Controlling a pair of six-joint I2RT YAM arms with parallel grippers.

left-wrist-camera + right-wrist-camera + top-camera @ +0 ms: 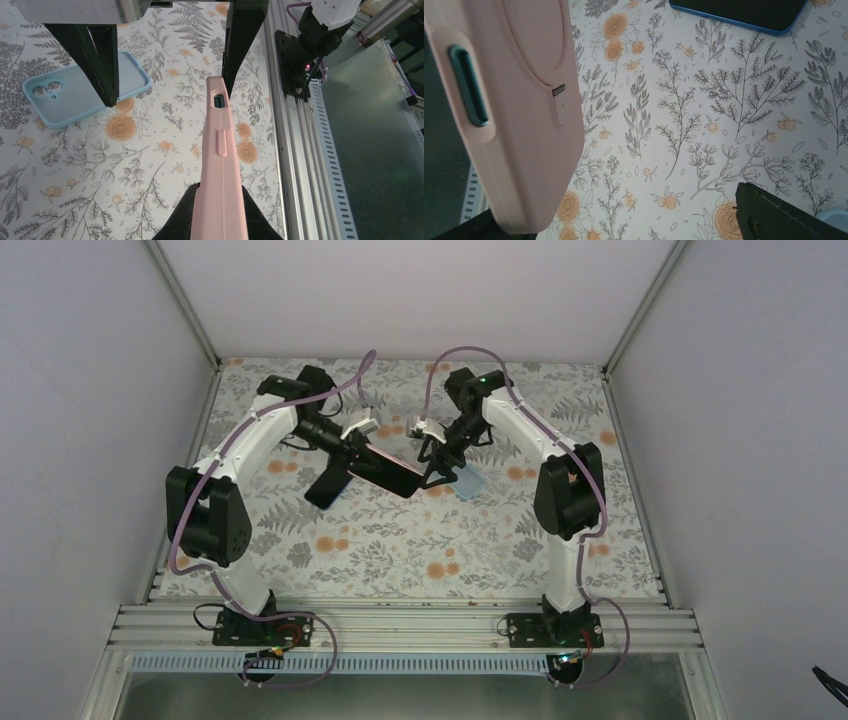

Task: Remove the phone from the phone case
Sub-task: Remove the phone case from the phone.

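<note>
A dark phone [385, 472] sits inside a pink phone case [220, 165] and is held in the air over the middle of the table. My left gripper [220, 210] is shut on the case's upper end, one finger on each broad face. The case's far end, with its port cut-out, reaches in between the spread fingers [100, 60] of my right gripper [437, 462]. That gripper [624, 220] is open. The case [519, 100] lies close against its left finger, and the right finger [784, 215] stands well away from it.
An empty light-blue case [85, 90] lies on the floral cloth below the right gripper [470, 483]. A second dark phone with a blue rim [328, 485] lies left of centre, its edge showing in the right wrist view [744, 12]. The aluminium rail [295, 150] runs along the near edge.
</note>
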